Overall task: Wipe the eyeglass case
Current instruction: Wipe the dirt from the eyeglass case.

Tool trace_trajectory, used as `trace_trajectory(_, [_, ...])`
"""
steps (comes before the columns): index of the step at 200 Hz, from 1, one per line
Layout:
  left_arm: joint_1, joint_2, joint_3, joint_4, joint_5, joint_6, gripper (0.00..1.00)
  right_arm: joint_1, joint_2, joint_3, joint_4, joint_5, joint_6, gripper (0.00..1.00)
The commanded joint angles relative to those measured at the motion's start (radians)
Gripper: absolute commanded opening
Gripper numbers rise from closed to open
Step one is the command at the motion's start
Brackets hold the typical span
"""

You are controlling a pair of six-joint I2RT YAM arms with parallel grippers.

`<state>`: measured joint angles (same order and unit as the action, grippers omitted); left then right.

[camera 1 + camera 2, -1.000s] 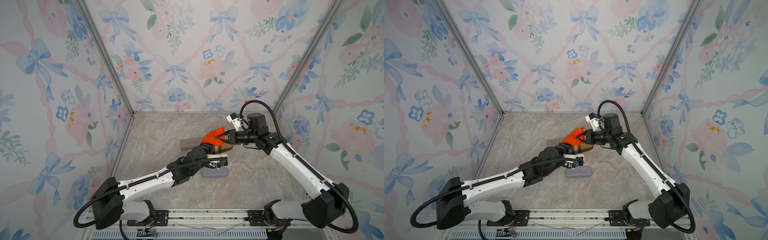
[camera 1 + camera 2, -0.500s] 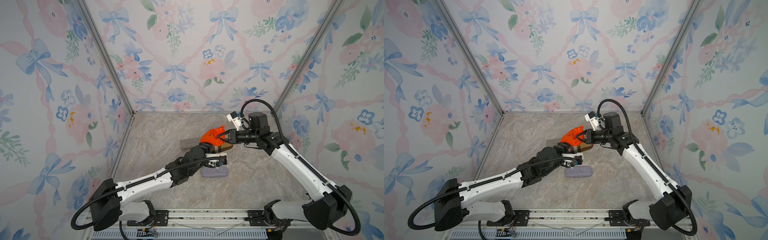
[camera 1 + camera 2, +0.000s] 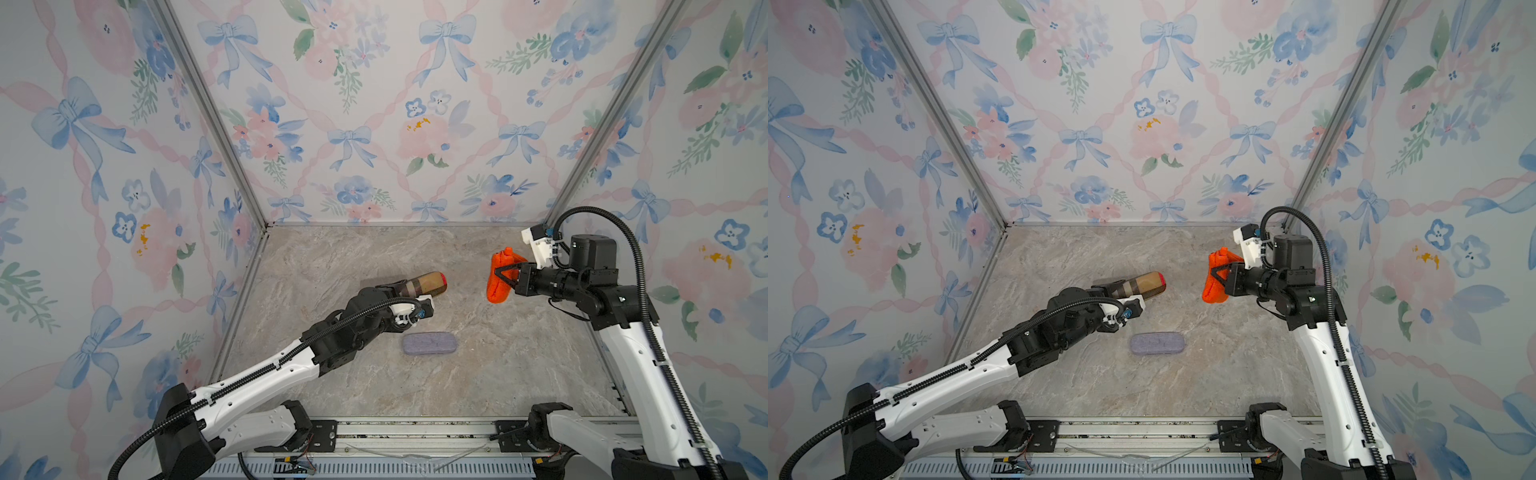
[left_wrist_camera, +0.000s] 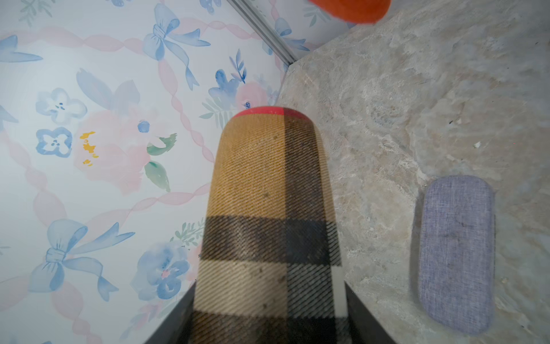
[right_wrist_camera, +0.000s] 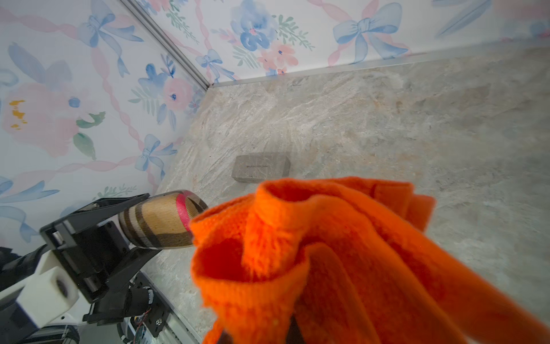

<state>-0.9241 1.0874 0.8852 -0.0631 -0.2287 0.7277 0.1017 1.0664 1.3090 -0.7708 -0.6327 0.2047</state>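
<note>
Holding case (image 3: pixel 424 284) aloft by one end in left gripper (image 3: pixel 398 291), jaws part-spread around it. Pinching bunched cloth (image 3: pixel 498 291) in right gripper (image 3: pixel 502 272), pressed together on a fold, well apart from case. Could lever case loose by wiping hard on its overhanging end; could lose cloth if snagged on the fabric cover; could knock grey case (image 3: pixel 430 344) below.

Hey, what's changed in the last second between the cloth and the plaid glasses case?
The right gripper, shut on the orange cloth, has pulled away to the robot's right; the cloth is now clear of the plaid case it was touching. Nothing was let go. The left gripper still holds the plaid case, and the grey-blue case lies unmoved.
</note>
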Motion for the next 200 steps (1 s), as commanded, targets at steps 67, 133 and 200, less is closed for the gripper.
trace_trajectory(67, [-0.011, 0.092, 0.157, 0.058, 0.234, -0.142, 0.29, 0.216, 0.143, -0.074, 0.423, -0.330, 0.231, 0.00])
trace_trajectory(133, [0.064, 0.031, 0.125, 0.063, 0.238, -0.201, 0.29, 0.120, 0.084, -0.108, 0.365, -0.375, 0.238, 0.00])
trace_trajectory(200, [-0.028, 0.025, 0.120, -0.006, 0.237, -0.207, 0.29, 0.110, 0.106, -0.102, 0.567, -0.459, 0.349, 0.00])
